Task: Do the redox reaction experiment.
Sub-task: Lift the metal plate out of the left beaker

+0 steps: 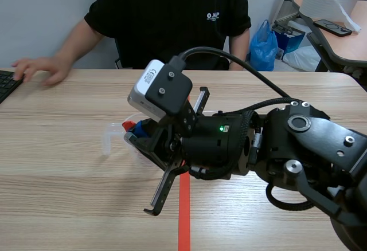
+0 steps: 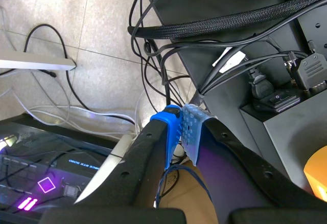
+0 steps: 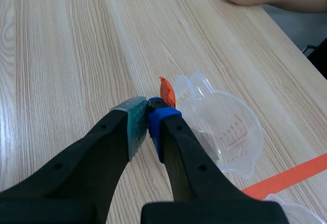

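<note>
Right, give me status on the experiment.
Right fingers shut on small orange piece, beside clear measuring cup. Left fingers shut, empty, off the table. Person's hand at far edge, clear of the work.

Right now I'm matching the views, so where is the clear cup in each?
Scene view: cup left of centre, at the right gripper's tip.
Left wrist view: not in it.
Right wrist view: cup beside the gripper, just past the orange piece it pinches.
Shared landmark: the orange tape line.
</note>
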Robot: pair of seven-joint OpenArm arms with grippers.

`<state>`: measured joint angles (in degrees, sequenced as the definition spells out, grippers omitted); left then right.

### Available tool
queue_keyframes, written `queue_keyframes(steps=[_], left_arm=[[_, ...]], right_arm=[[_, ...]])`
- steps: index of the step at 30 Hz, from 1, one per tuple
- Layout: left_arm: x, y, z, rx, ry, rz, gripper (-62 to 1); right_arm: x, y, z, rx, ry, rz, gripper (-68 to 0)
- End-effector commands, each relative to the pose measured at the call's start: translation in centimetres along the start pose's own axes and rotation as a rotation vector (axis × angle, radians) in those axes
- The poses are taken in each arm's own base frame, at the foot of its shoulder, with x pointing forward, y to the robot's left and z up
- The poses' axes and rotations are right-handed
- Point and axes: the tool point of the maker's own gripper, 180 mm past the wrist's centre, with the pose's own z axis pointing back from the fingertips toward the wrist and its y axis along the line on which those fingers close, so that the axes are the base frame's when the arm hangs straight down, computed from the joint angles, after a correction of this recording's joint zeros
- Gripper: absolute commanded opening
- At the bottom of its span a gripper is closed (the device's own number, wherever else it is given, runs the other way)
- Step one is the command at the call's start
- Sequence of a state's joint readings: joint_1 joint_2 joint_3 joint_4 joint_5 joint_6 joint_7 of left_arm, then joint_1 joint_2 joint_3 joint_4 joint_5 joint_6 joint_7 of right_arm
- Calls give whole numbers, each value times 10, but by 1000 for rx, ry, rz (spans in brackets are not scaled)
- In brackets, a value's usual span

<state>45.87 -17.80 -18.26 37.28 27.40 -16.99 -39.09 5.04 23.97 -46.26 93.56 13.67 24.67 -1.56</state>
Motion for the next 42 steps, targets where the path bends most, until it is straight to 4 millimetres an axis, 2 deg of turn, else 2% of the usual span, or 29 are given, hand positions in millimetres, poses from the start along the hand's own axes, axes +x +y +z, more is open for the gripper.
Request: queue_keyframes(steps=[1, 32, 42], left_arm=[[1, 1, 3, -3, -6, -4, -578], [0, 1, 3, -3, -3, -4, -578], [0, 1, 3, -3, -3, -4, -578]], right_arm=[[17, -7, 1, -13, -49, 21, -669], [15, -7, 1, -14, -38, 22, -669], [16, -9, 9, -23, -30, 17, -669]])
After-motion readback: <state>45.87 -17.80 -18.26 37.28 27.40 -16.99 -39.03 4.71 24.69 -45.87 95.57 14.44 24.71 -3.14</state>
